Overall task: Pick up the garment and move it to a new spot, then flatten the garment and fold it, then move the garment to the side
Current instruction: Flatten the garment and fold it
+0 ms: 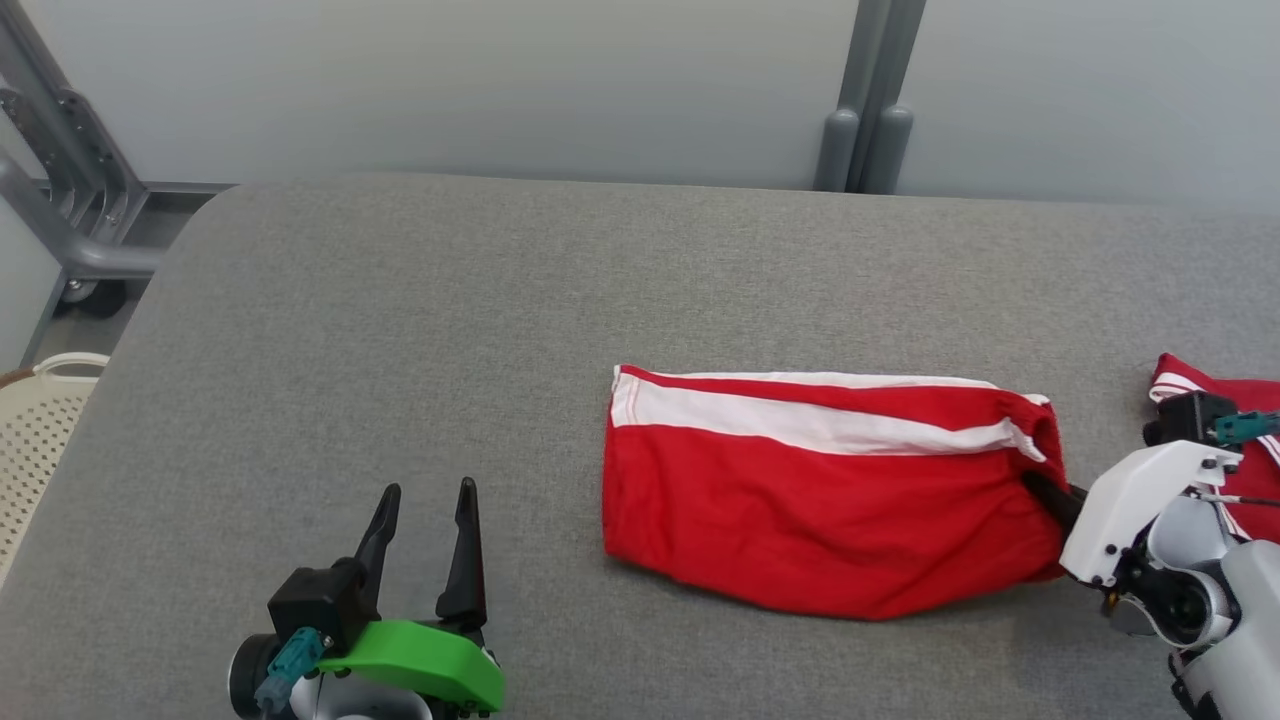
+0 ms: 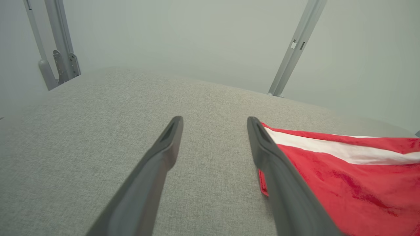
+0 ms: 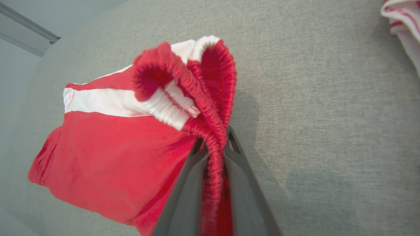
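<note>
Apparently folded; move aside pending

Red shorts lie folded right of centre on the bench, waistband pinched by the right tool; the left tool is held spread, unladen. A sideways drag is judged next.

Big grey cloth-covered table, soft look, round corner at far left. Pale grey wall behind it, plain and smooth. Grey metal post stands by wall past table's far edge, two short round stubs at its foot. Grey metal frame at far left: slanted bars, bolts on flat plate, small dark wheel under it. Cream basket with tiny holes sits low beside table's left edge. Light soft and even, shadows faint.
</note>
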